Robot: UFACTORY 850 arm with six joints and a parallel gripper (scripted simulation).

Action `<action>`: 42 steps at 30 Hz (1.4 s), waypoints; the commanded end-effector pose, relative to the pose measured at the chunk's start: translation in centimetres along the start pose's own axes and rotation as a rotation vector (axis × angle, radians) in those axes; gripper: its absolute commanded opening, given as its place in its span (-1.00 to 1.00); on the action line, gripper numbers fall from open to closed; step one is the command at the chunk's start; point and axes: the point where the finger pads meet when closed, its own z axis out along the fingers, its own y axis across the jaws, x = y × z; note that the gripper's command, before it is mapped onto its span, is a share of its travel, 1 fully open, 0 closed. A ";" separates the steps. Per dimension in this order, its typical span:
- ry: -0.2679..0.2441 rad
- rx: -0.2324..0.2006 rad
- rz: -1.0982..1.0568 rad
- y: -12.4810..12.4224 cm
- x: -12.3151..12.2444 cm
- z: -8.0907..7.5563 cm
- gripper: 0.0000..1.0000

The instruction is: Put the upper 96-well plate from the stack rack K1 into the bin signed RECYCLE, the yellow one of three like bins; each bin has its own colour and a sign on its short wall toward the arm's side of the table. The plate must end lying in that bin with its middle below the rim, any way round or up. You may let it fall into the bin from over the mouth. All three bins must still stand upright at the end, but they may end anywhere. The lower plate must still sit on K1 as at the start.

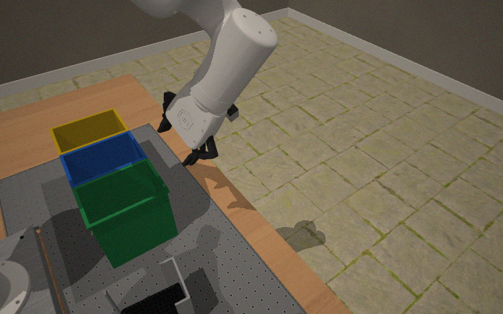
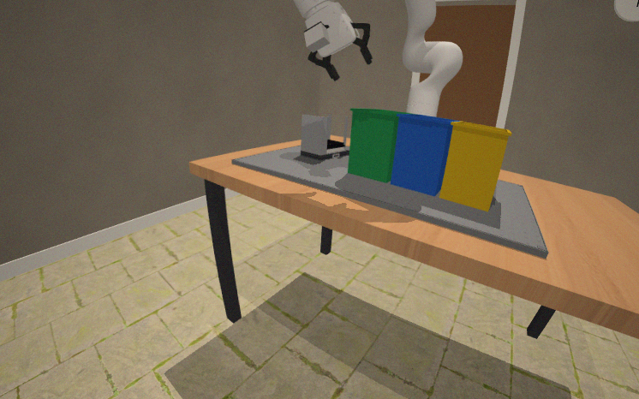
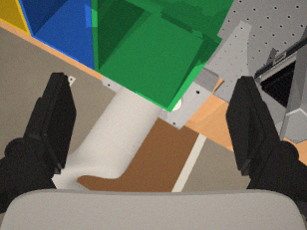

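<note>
The black two-fingered gripper (image 2: 343, 55) hangs spread wide and empty at the top centre of the exterior view, high above the grey stack rack (image 2: 315, 133). The black 96-well plate (image 1: 156, 300) sits in that rack at the bottom of the top view. The yellow plastic bin (image 1: 88, 130) stands beside the blue bin (image 1: 103, 158).
</note>
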 end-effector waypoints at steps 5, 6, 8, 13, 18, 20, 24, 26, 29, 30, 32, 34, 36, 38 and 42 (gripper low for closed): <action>0.042 -0.039 0.031 2.6 -2.2 -0.4 1.00; 0.062 -0.060 0.049 3.0 -2.6 -0.5 1.00; 0.095 -0.094 0.078 3.7 -3.3 -0.5 1.00; 0.095 -0.094 0.078 4.7 -4.3 -0.6 1.00; 0.147 -0.149 0.123 6.2 -5.9 -0.6 1.00; 0.147 -0.149 0.123 6.8 -6.6 -0.6 1.00; 0.167 -0.171 0.139 7.8 -7.8 -0.6 1.00; 0.186 -0.192 0.156 8.2 -8.2 -0.6 1.00; 0.197 -0.205 0.166 8.8 -9.0 -0.5 1.00; 0.197 -0.205 0.166 9.1 -9.4 -0.5 1.00; 0.197 -0.205 0.166 9.7 -10.1 -0.5 1.00; 0.217 -0.226 0.183 10.0 -10.5 -0.4 1.00; 0.246 -0.260 0.209 10.5 -11.4 -0.4 1.00; 0.246 -0.260 0.209 11.1 -12.2 -0.3 1.00; 0.265 -0.282 0.225 11.8 -13.3 -0.2 1.00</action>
